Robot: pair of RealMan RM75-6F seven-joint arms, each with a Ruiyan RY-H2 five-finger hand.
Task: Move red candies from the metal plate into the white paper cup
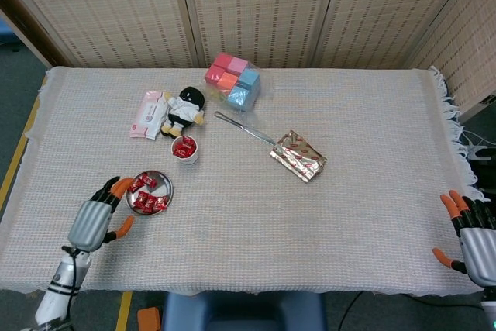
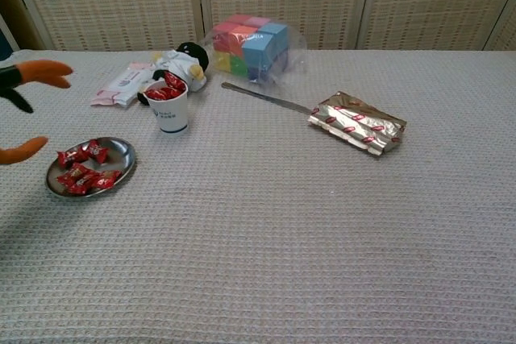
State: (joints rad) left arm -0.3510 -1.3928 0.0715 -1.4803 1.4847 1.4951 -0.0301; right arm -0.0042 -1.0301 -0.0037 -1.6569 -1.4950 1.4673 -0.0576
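A round metal plate (image 1: 161, 184) (image 2: 122, 157) with several red candies (image 1: 144, 198) (image 2: 82, 170) lies at the front left of the table. Behind it stands the white paper cup (image 1: 185, 151) (image 2: 171, 113), with red candies showing at its rim. My left hand (image 1: 98, 220) (image 2: 27, 110) hovers just left of the plate, fingers spread and holding nothing. Only its orange fingertips reach into the chest view. My right hand (image 1: 469, 236) hovers at the table's front right corner, fingers apart and empty, and does not appear in the chest view.
Behind the cup lie a small plush doll (image 1: 185, 108), a pink wipes packet (image 1: 147, 115) and a bagged stack of coloured cubes (image 1: 233, 81). A metal spatula (image 1: 244, 129) and a foil candy wrapper pack (image 1: 298, 156) sit mid-table.
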